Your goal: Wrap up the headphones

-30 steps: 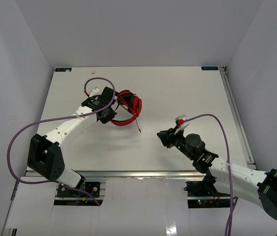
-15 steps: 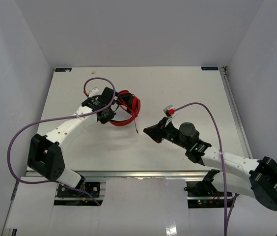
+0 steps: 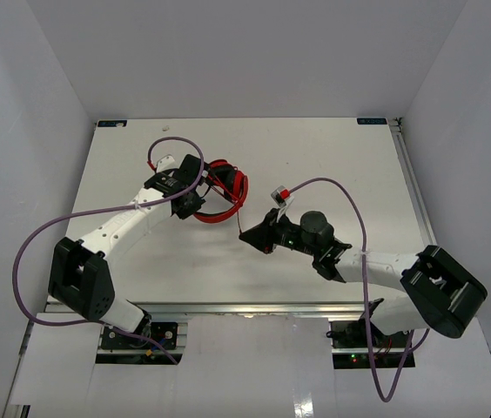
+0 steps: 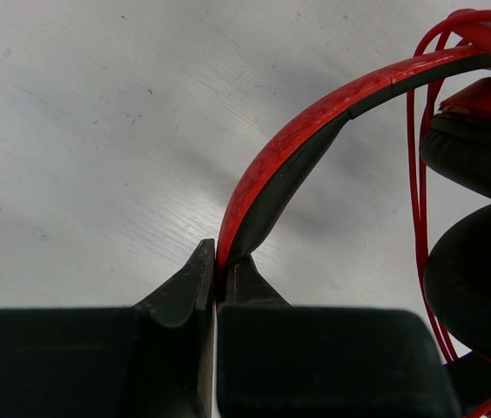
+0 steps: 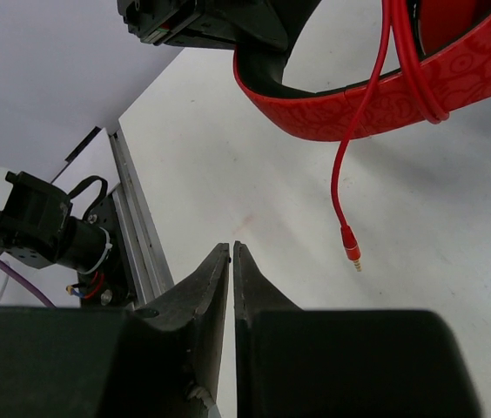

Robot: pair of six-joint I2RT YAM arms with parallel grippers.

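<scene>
Desk (image 3: 332,157): white, rectangular, faintly grained top. Left of centre, toward the far side: red over-ear headphones (image 3: 225,192) with black pads. Thin red cord (image 5: 339,192) looped over the headband, with gold-tipped plug (image 5: 351,254) hanging above bare top. Small pale speck (image 3: 165,127) near far edge.

Likely a robotics lab: white enclosure walls (image 3: 245,52), aluminium-framed white table (image 3: 341,157).

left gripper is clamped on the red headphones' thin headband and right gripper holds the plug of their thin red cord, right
The left gripper does clamp the headband, but the right gripper is shut on nothing; the plug is free, beyond its fingertips (right wrist view).
</scene>
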